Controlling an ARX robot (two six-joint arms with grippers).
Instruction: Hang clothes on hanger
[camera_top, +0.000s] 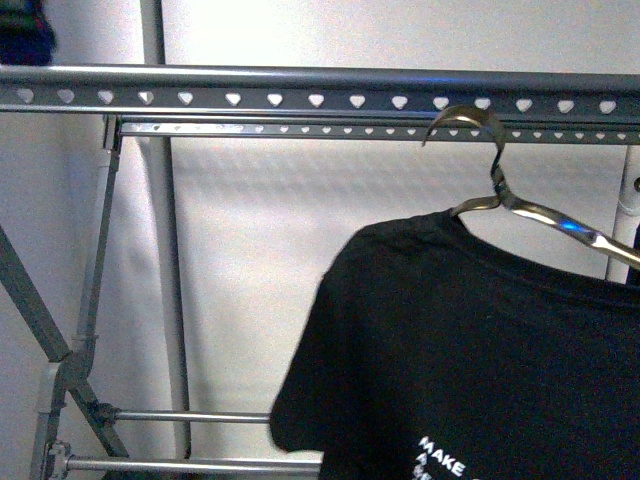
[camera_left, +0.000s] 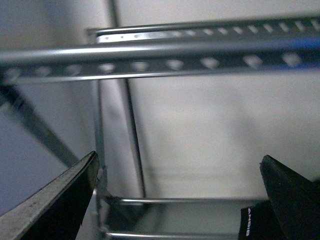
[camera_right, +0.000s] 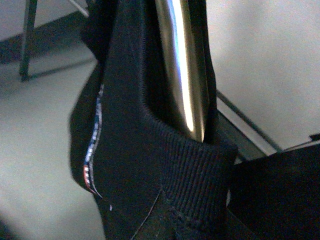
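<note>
T-shirt (camera_top: 450, 330), black with ribbed collar, below grey heart-punched metal rack (camera_top: 250, 80)

I see grey, dull-sheened metal on the rack (camera_top: 300, 88). The T-shirt (camera_top: 470, 330) is matt black cloth, ribbed at the collar (camera_right: 195, 170); its coat hanger (camera_top: 560, 222) is glossy polished metal.

Soft, even indoor light; the front view is fairly sharp, the wrist views blurred.
In the front view the rack (camera_top: 300, 88) is crisp and throws faint shadows on the pale wall (camera_top: 300, 250) behind it, while below it a blue-white glint marks the metal coat hanger (camera_top: 540, 213). The left wrist view smears the rack's rails. In the right wrist view, glare streaks the coat hanger against the dark T-shirt (camera_right: 130, 150).
</note>
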